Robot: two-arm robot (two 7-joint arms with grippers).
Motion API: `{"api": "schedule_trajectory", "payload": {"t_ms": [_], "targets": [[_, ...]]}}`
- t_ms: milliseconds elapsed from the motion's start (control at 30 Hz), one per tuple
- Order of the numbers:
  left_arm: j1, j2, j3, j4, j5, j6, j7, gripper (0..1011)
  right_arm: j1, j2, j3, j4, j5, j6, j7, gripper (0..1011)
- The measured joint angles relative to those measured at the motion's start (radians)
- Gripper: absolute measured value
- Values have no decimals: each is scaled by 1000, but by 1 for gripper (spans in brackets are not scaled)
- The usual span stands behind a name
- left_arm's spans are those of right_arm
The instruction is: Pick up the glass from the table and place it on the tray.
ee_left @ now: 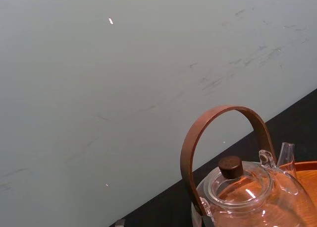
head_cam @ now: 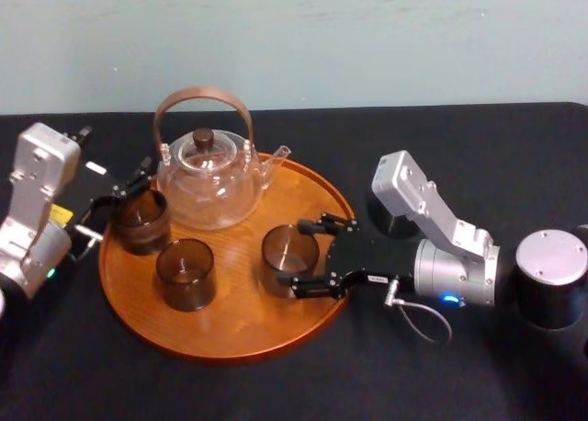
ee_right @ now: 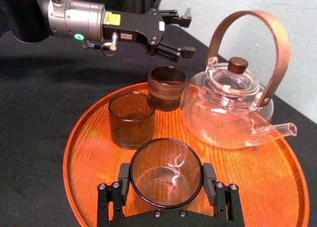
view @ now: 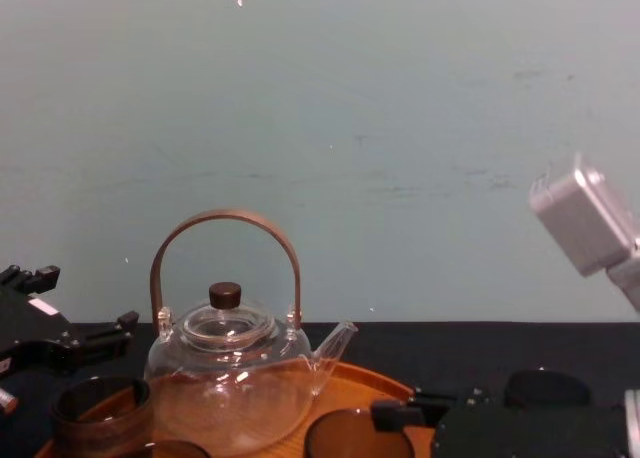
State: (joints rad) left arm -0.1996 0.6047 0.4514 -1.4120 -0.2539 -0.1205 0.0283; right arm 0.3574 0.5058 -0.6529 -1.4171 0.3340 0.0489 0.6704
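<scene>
The glass (head_cam: 287,256) is held just above the right part of the round wooden tray (head_cam: 239,322), clear and brownish. My right gripper (head_cam: 301,254) reaches in from the right and is shut on it. In the right wrist view both fingers (ee_right: 210,177) press the sides of the glass (ee_right: 166,173), whose base is just above the tray (ee_right: 257,177). My left gripper (head_cam: 124,189) hangs open at the tray's left rim, just above a dark glass (head_cam: 141,221). The right wrist view shows the left gripper (ee_right: 188,31) over that dark glass (ee_right: 167,87) with nothing between its fingers.
A glass teapot (head_cam: 207,177) with a brown arched handle stands at the back of the tray. Another brown glass (head_cam: 186,272) stands at the tray's front left. The tray lies on a black tablecloth (head_cam: 459,375), with a pale wall (view: 400,128) behind.
</scene>
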Motion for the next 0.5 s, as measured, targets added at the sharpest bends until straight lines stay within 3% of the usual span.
{"api": "schedule_trajectory", "payload": {"t_ms": [500], "targets": [[0,0,0,0,0,0,0,1001,-6,-17,-12,28,-22,0,2,898]]}}
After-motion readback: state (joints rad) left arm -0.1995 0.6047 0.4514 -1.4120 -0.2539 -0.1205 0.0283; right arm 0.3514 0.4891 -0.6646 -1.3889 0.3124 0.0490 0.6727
